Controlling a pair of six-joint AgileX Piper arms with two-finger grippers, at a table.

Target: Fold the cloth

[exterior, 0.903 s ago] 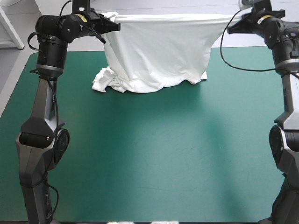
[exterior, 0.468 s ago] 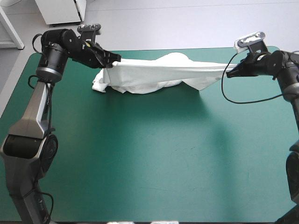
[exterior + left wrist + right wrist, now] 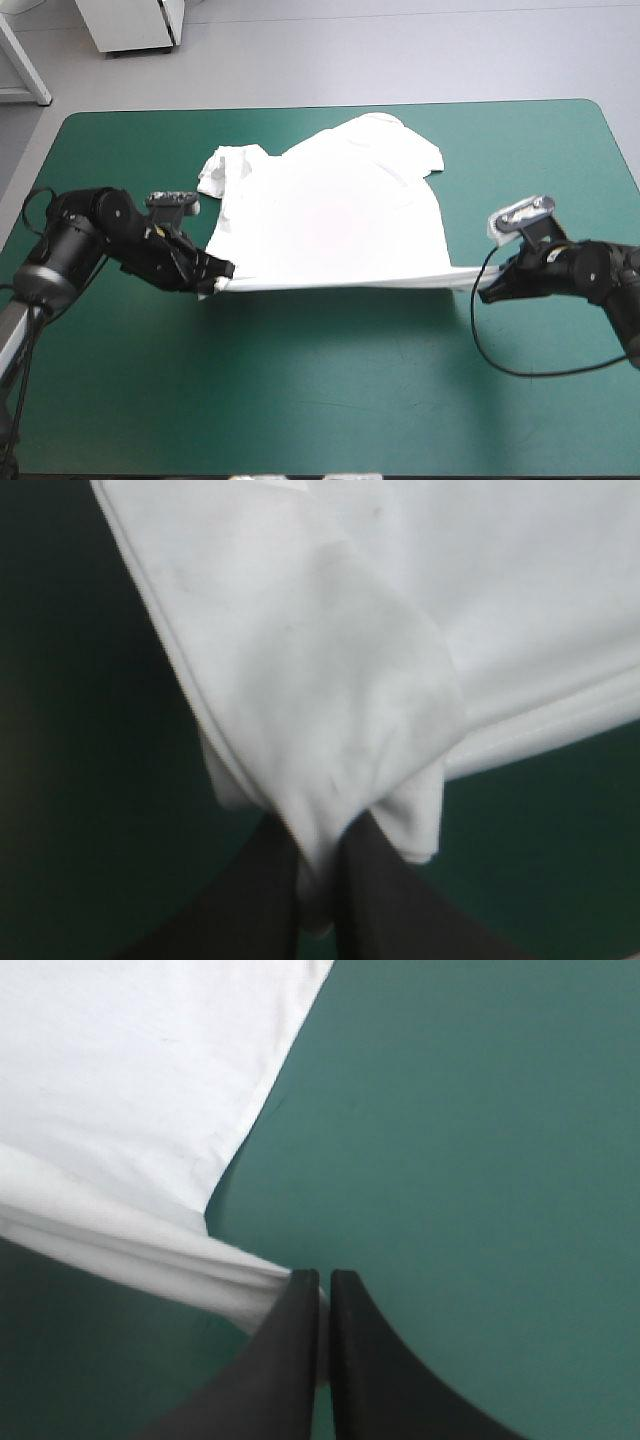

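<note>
The T-shirt (image 3: 330, 215) lies on the table (image 3: 300, 400) only at its far end, with its near part held up in the air. Its near hem (image 3: 340, 283) is drawn into a tight line between the two arms. The left gripper (image 3: 222, 277) has its black fingers all but closed on a bunched corner of that hem, with a fair wad of cloth pinched between them. The right gripper (image 3: 483, 290) is clamped just as tightly on the opposite corner, but from where I stand it seems to hold only a thin twisted tail of fabric. That right-hand pinch is what I'd worry about. With the hem this taut, any further spreading of the arms could pull the tail out, and the near edge would then drop in a slant. If one arm lets go a beat before the other, the tension might tug the whole shirt sideways. The sleeve (image 3: 225, 165) at the far left is rumpled and doubled over on itself, whereas the one on the far right looks flatter. Folding over it as it lies would probably trap a lump and leave the bundle lopsided. As for containers, I can see none on the table: no box, tray or bin, so nothing is holding anything.
</note>
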